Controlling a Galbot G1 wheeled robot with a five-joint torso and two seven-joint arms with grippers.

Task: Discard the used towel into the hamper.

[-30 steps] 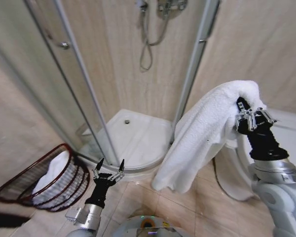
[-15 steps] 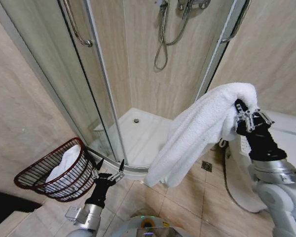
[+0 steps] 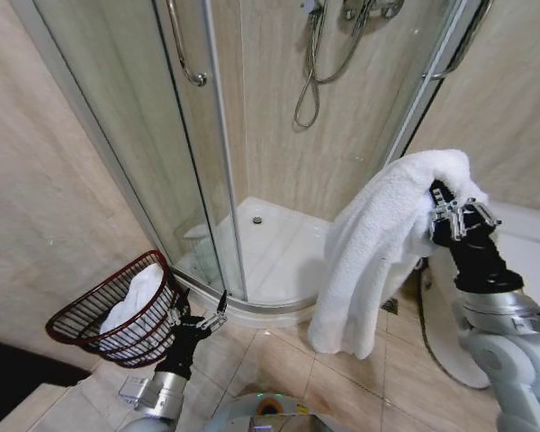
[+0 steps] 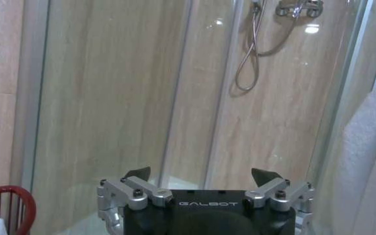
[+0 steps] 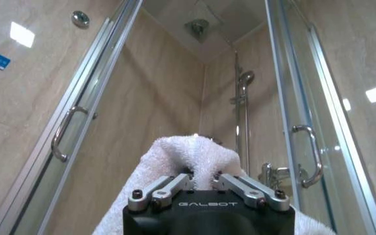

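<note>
Tiled bathroom, shower stall at 12 o'clock, hamper point(image 3: 112, 310) at 8 o'clock on the floor: towel point(image 3: 378, 243) may snag or slip short of it, pinched only by a fold in my right gripper point(image 3: 450, 211) at 3 o'clock; my left gripper point(image 3: 201, 315) spread, empty.

Legible text: "GALBOT", pale letters on the black body of the left gripper point(image 4: 201, 177), just below its fingers. Same word "GALBOT" on the black body of the right gripper point(image 5: 202, 180). No other readable markings.
</note>
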